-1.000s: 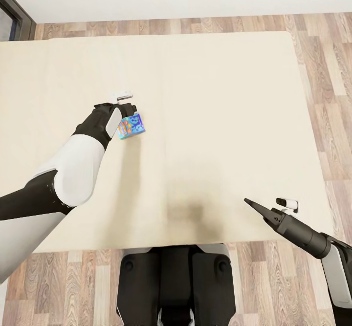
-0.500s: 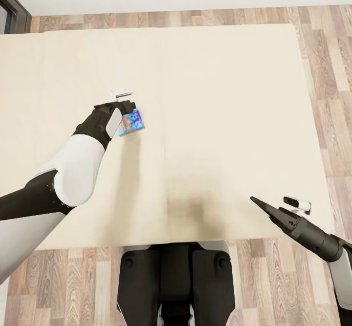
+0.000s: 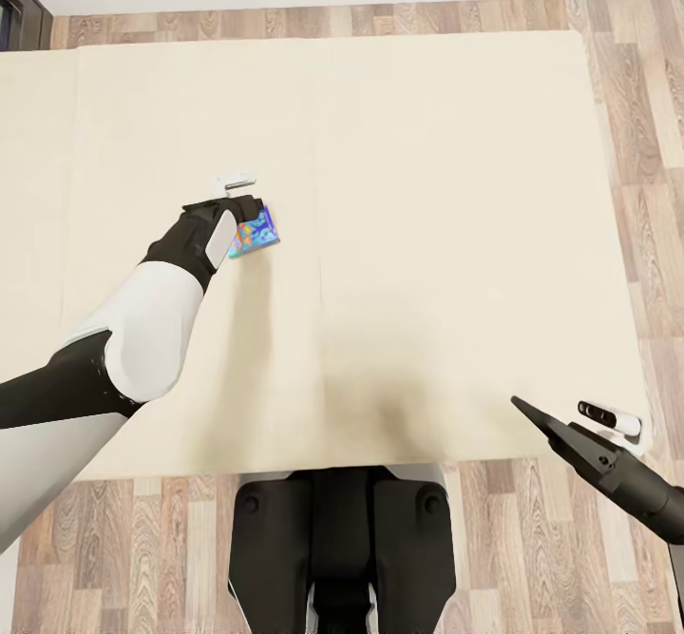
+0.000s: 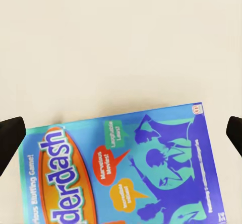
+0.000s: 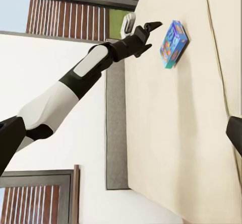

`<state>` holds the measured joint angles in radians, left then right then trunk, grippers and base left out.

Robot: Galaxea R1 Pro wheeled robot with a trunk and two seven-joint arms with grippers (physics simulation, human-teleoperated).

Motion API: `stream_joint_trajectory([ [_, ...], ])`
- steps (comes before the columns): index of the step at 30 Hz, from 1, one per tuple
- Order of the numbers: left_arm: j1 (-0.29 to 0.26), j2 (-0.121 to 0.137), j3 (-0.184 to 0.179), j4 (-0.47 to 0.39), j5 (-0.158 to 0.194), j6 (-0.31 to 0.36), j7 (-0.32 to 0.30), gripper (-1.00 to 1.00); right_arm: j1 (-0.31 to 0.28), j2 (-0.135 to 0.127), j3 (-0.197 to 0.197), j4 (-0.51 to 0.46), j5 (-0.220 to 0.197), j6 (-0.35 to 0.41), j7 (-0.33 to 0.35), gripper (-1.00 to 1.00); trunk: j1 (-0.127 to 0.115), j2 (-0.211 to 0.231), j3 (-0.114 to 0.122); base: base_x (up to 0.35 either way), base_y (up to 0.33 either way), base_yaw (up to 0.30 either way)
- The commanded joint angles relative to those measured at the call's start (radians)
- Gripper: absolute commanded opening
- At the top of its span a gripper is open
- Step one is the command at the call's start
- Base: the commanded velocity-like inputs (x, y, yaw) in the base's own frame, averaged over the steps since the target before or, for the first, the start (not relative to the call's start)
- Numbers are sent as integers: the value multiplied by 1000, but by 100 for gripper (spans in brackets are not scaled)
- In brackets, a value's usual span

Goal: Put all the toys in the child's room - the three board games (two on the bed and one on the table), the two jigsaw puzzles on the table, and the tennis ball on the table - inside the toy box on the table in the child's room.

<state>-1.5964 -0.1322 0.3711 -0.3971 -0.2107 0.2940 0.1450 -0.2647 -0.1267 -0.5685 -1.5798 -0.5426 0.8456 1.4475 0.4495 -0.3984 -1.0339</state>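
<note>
A small, mostly blue board game [image 3: 256,238] lies flat on the beige bed [image 3: 427,187], left of its middle. My left gripper [image 3: 251,208] hovers just above the box's far edge. In the left wrist view the board game [image 4: 151,168] spreads below the open left gripper [image 4: 121,136], whose dark fingertips [image 4: 10,141] sit at the frame's sides, clear of the box. The right gripper [image 3: 524,408] hangs open and empty over the bed's near right corner. From the right wrist view the board game [image 5: 174,44] and the left gripper [image 5: 153,26] show across the mattress.
Wood-plank floor [image 3: 646,140] surrounds the bed on the right, far and near sides. A dark window frame [image 3: 19,7] stands at the far left corner. My dark base [image 3: 342,548] is against the bed's near edge.
The head view has shifted, so the bed sits slightly differently in frame. My right arm has drawn back toward the near right corner. The left gripper stays over the board game.
</note>
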Motion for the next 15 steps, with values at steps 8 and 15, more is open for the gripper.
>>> stream_joint_trajectory([
  [8, 0, -1, 5, -2, -10, 5, -1, 100, 1, 1, -2, 0, -1, 8, 1, 100, 1, -2, -14, 0, 0, 0],
  [15, 0, -5, 3, -9, -10, 4, 9, 100, 1, 2, 0, 1, 1, 8, 0, 100, 1, -2, -19, 0, 0, 0],
])
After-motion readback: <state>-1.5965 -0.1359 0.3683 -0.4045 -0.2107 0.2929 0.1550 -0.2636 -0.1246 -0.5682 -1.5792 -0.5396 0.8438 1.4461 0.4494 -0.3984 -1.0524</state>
